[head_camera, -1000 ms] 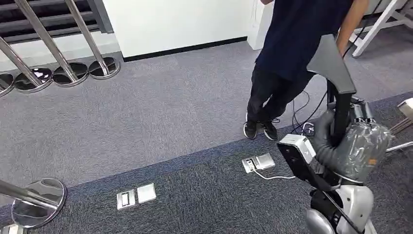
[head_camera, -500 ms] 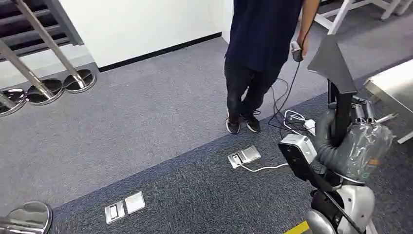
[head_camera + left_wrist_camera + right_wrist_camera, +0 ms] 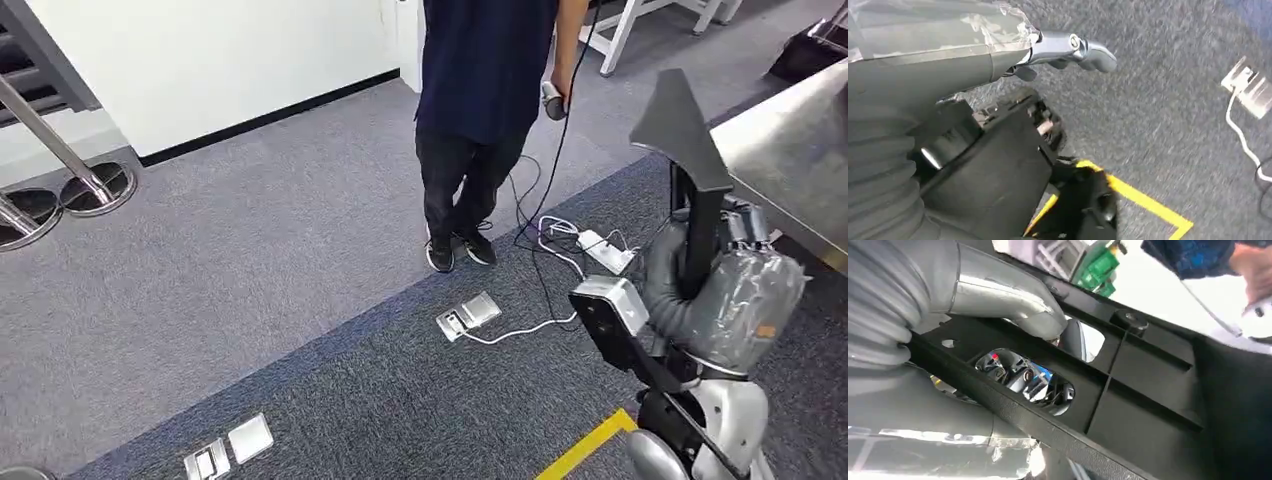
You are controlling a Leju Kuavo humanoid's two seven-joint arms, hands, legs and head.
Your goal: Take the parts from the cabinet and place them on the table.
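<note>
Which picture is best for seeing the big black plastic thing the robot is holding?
The head view is best: it shows the black plastic part whole, upright in the right hand, with its wide top. The right wrist view shows just a close stretch of its ribbed surface with a cut-out. The left wrist view shows a dark block I cannot identify.

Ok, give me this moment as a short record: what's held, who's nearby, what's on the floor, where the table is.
held: right hand grips the black part, upright
left hand: above the carpet, grasp unclear
person: stands ahead, a small corded device in one hand
floor: power strip, open floor socket, yellow tape line
table: metal, ahead on the right
</note>
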